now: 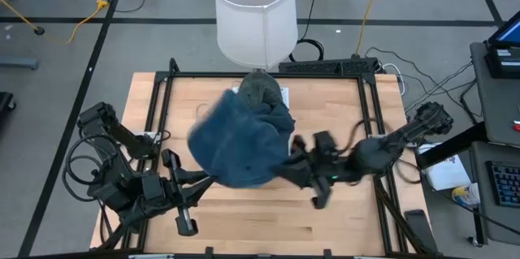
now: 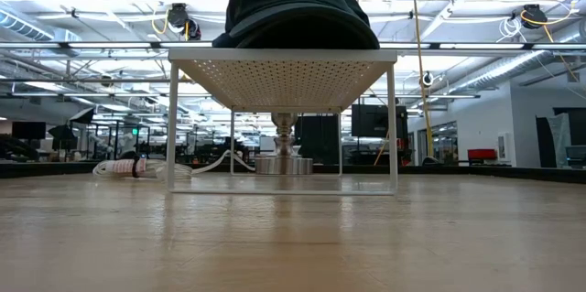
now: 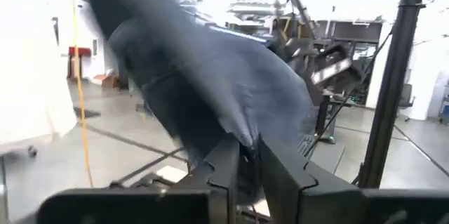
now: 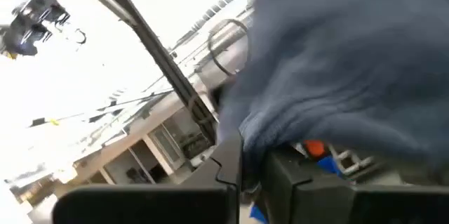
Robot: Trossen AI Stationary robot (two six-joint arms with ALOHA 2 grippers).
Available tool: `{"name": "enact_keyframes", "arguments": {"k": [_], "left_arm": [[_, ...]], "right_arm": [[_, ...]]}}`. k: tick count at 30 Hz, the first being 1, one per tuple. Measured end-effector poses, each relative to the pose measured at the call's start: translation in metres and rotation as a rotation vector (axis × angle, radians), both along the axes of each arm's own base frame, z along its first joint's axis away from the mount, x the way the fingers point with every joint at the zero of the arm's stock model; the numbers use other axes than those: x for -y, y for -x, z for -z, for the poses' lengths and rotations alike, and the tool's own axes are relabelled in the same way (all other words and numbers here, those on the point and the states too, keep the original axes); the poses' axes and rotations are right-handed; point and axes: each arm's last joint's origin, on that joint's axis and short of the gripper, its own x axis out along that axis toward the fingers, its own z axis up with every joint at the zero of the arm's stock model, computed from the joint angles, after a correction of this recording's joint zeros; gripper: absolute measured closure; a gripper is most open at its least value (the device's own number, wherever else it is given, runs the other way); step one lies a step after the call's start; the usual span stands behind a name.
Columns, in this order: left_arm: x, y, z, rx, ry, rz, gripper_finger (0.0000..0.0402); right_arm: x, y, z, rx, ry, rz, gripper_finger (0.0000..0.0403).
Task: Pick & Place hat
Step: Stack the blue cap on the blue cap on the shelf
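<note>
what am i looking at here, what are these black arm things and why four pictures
These are two robot arms at a wooden table, each ending in a two-finger gripper. One picture looks straight down, one looks level across the tabletop, and one comes from a camera on each wrist. The left gripper and the right gripper are each shut on an edge of a blue hat, holding it up between them. In the level view, a dark cloth bundle lies on top of a white wire rack. A white lampshade stands at the table's far edge.
</note>
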Motion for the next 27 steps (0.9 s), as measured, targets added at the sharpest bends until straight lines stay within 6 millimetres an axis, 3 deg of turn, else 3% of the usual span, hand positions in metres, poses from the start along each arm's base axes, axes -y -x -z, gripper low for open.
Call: {"name": "enact_keyframes", "arguments": {"k": [7,13,19,27], "left_arm": [[0.01,0.007,0.007,-0.037,0.089,0.004,0.033],[0.017,0.008,0.013,-0.033,0.135,0.05,0.0337],[0.017,0.008,0.014,-0.008,0.205,0.066,0.0335],[0.015,0.006,0.014,-0.006,0.208,0.057,0.0335]], "right_arm": [[0.026,0.049,-0.028,-0.035,0.175,-0.002,0.0384],[0.052,0.076,-0.031,-0.149,0.249,-0.088,0.0384],[0.069,0.088,-0.026,-0.314,0.263,-0.213,0.0384],[0.072,0.086,-0.037,-0.545,0.524,-0.245,0.0384]]}}
